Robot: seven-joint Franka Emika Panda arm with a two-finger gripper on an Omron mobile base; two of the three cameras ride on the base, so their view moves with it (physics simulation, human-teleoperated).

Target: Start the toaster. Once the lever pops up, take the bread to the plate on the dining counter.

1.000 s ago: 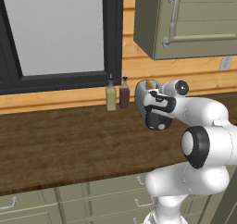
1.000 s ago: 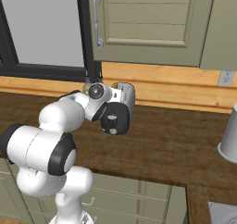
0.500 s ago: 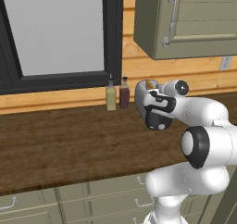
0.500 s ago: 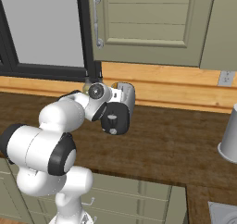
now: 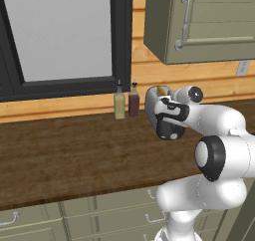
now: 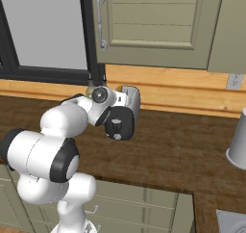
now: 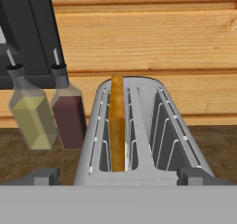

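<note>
The silver-grey toaster [image 7: 139, 140] stands on the wood counter against the plank wall, its two slots facing the hand view. The bread [image 7: 117, 126] stands on edge in the left slot, its brown crust rising just above the top. My gripper [image 7: 118, 174] hovers close over the near end of the toaster, open, one fingertip [image 7: 40, 175] on each side of it and nothing between them. From the base views the hand [image 5: 169, 121] covers most of the toaster [image 5: 152, 96] [image 6: 131, 98]. The toaster's lever is hidden. The plate and the dining counter are out of view.
Two small bottles, one yellow-green [image 5: 119, 103] and one dark red [image 5: 134, 100], stand just left of the toaster. A grey cylinder [image 6: 239, 143] stands at the counter's far right. Wall cabinets [image 6: 153, 25] hang above; a dark window frame [image 5: 121, 36] is at the left.
</note>
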